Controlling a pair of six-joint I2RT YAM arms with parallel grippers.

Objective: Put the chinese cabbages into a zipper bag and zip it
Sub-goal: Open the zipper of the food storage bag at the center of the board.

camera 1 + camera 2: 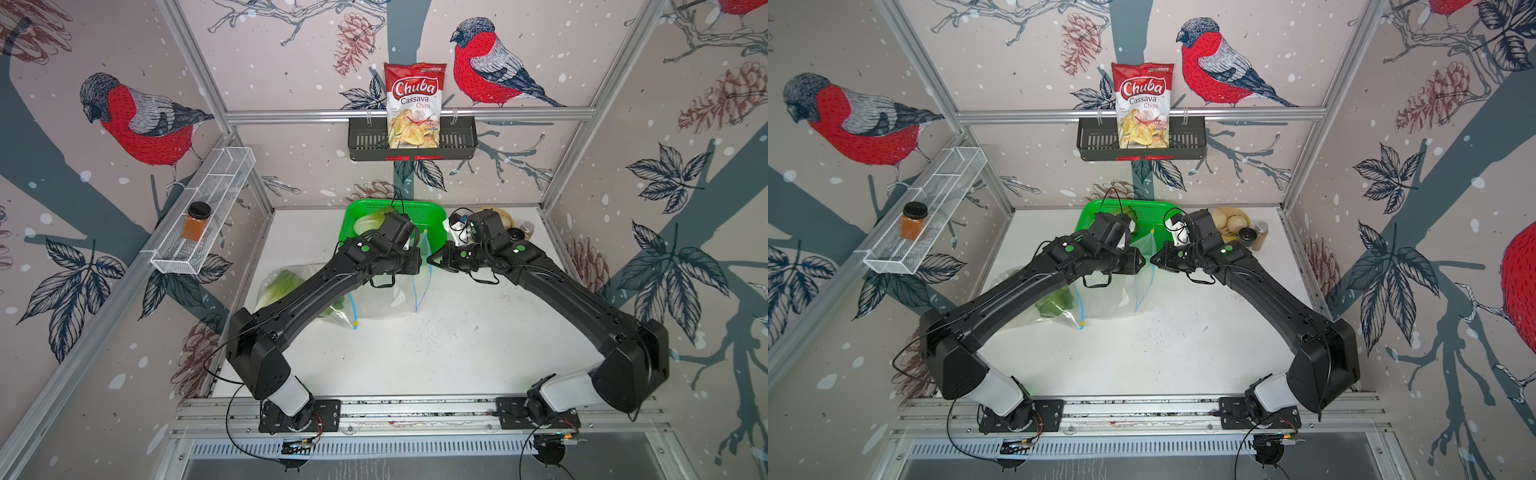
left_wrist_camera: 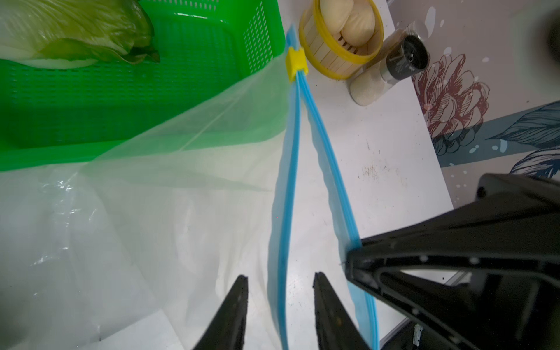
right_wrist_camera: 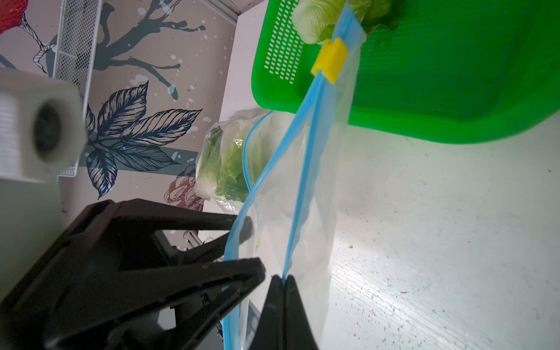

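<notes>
The right gripper [image 3: 285, 277] is pinched on one blue lip of the zipper bag [image 2: 227, 136]. The left gripper [image 2: 280, 277] is spread, straddling the other lip. One chinese cabbage [image 2: 75, 30] lies beyond both, in the green basket [image 2: 181, 75] at the far edge of the table [image 1: 457, 353].

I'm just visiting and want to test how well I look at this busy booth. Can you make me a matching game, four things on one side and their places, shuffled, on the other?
Things
1. chip bag
2. orange jar
3. yellow slider
4. pale buns

Places
A. on the blue zip strip
B. in the round yellow tub
C. in the black wall basket
D. on the white wire shelf

Pairs: 1-C, 2-D, 3-A, 4-B
</notes>
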